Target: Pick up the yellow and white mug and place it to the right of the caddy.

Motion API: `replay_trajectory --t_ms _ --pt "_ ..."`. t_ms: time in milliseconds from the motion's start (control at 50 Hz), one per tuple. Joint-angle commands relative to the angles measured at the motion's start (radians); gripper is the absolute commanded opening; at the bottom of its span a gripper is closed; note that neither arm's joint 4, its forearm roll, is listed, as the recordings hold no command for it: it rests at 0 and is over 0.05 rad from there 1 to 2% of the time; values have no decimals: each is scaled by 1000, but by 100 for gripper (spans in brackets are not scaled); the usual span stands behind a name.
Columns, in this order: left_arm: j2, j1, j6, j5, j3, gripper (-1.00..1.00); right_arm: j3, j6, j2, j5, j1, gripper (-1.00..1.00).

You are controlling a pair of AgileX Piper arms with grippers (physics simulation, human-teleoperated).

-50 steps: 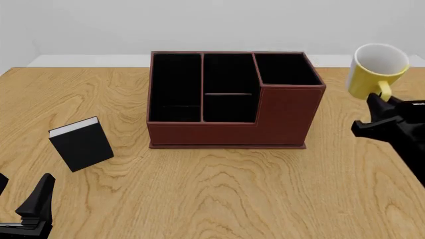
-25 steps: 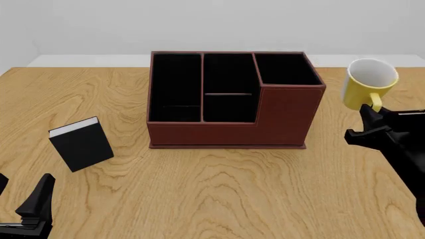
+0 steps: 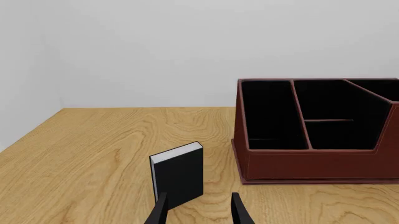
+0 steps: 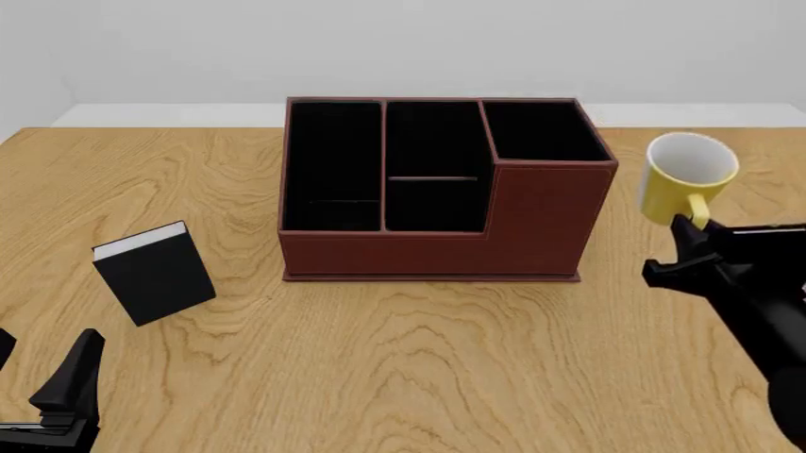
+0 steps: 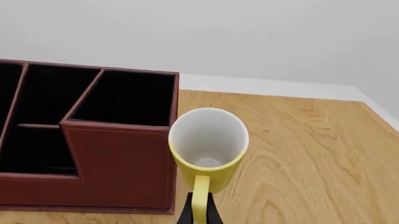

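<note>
The yellow and white mug [image 4: 682,187] [image 5: 208,149] hangs tilted in the air just right of the caddy [image 4: 435,189] [image 5: 87,140], its white inside facing the camera. My right gripper [image 4: 686,229] [image 5: 199,212] is shut on the mug's yellow loop handle from below. The caddy, a reddish-brown box with three black-lined compartments, stands at the table's middle back and also shows in the left wrist view [image 3: 315,128]. My left gripper [image 4: 57,396] [image 3: 198,212] rests open at the near left corner with nothing between its fingers.
A small black book with white pages [image 4: 154,272] [image 3: 179,177] stands upright left of the caddy, just ahead of my left gripper. The wooden table [image 4: 416,359] ends at a pale wall behind the caddy.
My right gripper has carried the mug down and leftward, closer to the caddy's right side. The left arm, book and caddy have not moved.
</note>
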Motion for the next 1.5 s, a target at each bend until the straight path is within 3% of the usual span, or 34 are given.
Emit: replay_trajectory --t_ms 20,940,1500 --pt "0 0 0 0 0 100 11 -1 38 -43 -9 -100" --pt "0 0 0 0 0 100 56 22 244 -233 -22 -100" --pt "0 0 0 0 0 100 53 25 329 -292 -33 -100"
